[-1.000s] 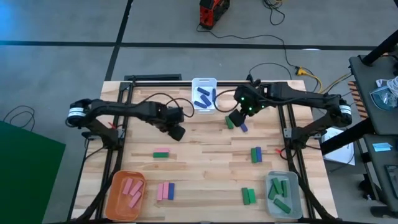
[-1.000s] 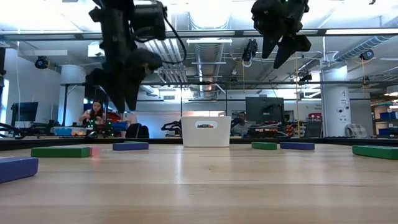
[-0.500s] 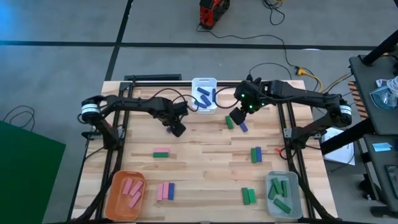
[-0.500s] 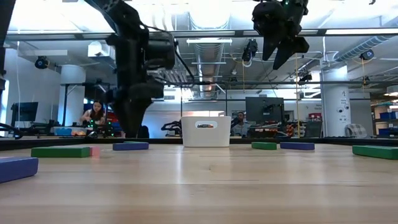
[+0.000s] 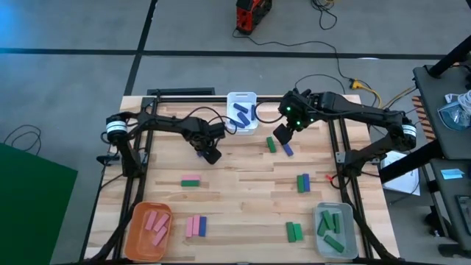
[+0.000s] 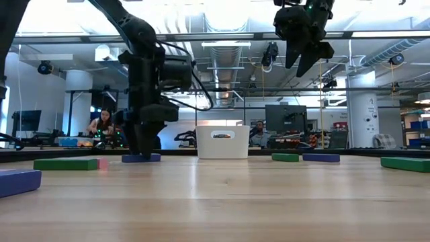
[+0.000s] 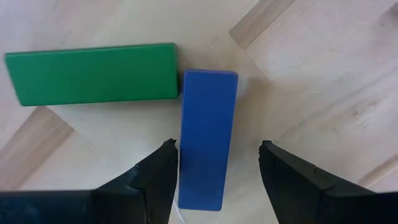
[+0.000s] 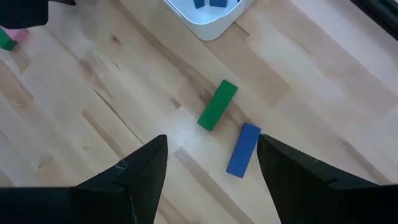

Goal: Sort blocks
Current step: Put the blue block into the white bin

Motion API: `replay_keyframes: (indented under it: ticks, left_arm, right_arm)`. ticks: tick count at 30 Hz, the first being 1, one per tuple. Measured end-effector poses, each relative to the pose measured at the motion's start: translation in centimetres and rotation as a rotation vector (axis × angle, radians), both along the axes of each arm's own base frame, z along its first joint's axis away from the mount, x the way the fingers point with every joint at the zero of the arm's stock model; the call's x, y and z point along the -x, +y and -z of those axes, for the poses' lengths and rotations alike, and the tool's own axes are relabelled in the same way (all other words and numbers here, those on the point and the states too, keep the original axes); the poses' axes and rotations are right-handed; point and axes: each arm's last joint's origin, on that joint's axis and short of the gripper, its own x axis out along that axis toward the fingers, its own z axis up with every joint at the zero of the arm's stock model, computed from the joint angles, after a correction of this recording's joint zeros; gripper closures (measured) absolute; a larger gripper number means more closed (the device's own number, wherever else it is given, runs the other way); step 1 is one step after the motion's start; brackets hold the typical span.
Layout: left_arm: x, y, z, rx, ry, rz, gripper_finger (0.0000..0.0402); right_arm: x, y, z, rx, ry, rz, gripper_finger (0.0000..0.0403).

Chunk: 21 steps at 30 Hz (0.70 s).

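My left gripper (image 5: pixel 210 154) is down at the table top, open. A dark blue block (image 7: pixel 208 137) lies flat between its two fingers, nearer to one of them, and runs along them. A green block (image 7: pixel 93 73) lies crosswise at that block's far end. In the low view this gripper (image 6: pixel 143 146) stands just above the blue block (image 6: pixel 141 158). My right gripper (image 5: pixel 281 135) hangs open, high over a green block (image 8: pixel 217 104) and a blue block (image 8: pixel 243 149). Both of those lie flat beside the white bin (image 5: pixel 241 112).
The white bin holds blue blocks. An orange bin (image 5: pixel 149 228) with pink blocks stands near left, and a grey bin (image 5: pixel 335 230) with green blocks near right. Loose blocks lie at centre left (image 5: pixel 190 182), near left (image 5: pixel 196 226), right (image 5: pixel 302 182) and near right (image 5: pixel 294 232).
My left gripper has come down from well above the table to the table top, and its fingers now stand on either side of the blue block. The blocks have stayed where they were.
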Motion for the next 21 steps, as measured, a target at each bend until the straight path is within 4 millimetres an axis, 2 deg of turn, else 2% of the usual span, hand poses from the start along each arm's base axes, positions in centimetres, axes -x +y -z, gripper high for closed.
replay_keyframes:
  ticks: [12,21]
  left_arm:
    - [0.44,-0.08,1.10,-0.026,-0.030,0.043,0.0208]
    - [0.45,-0.12,1.13,-0.019,-0.027,0.057,0.0283]
  right_arm:
    - [-0.01,0.00,0.00,0.003,0.000,-0.006,0.0165]
    - [-0.04,-0.02,-0.02,0.004,-0.004,-0.006,0.0165]
